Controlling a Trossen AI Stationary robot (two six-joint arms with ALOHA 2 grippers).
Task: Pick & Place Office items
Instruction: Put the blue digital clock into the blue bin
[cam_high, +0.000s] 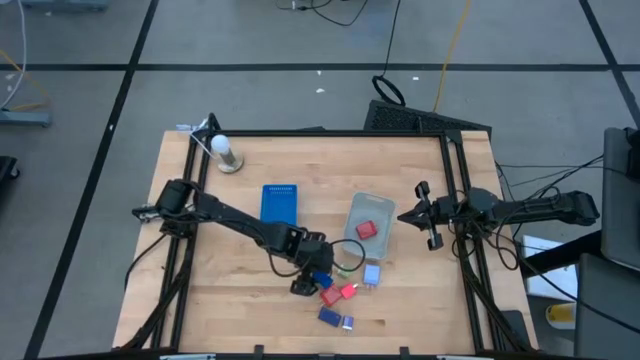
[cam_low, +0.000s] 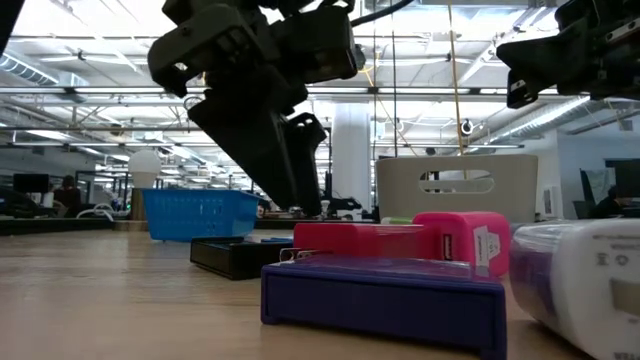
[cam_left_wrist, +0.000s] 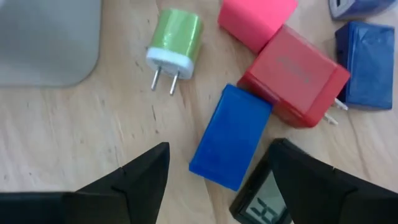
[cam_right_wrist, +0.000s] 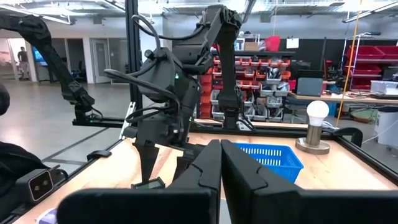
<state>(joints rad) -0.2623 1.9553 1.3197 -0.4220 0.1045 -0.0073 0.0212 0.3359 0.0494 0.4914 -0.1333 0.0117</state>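
Observation:
Several small office items lie in a cluster near the table's near edge: a blue block (cam_left_wrist: 229, 137), a green plug (cam_left_wrist: 176, 42), a red plug block (cam_left_wrist: 295, 74), a pink piece (cam_left_wrist: 255, 17), a dark blue piece (cam_left_wrist: 364, 65) and a dark piece with a display (cam_left_wrist: 261, 208). My left gripper (cam_high: 310, 272) (cam_left_wrist: 217, 171) is open and low over the cluster. Its fingers stand on either side of the blue block without plainly touching it. Another red piece (cam_high: 366, 229) rests inside the clear grey bin (cam_high: 356, 208). My right gripper (cam_high: 428, 218) (cam_right_wrist: 221, 165) is shut and hovers at the table's right side.
The flat blue tray (cam_high: 280, 203) lies on the far side of my left arm. A lamp with a white bulb (cam_high: 224, 151) stands at the far left corner. A pale blue piece (cam_high: 372, 275) and two more pieces (cam_high: 337, 319) lie toward the near edge. Bare wood shows on the left.

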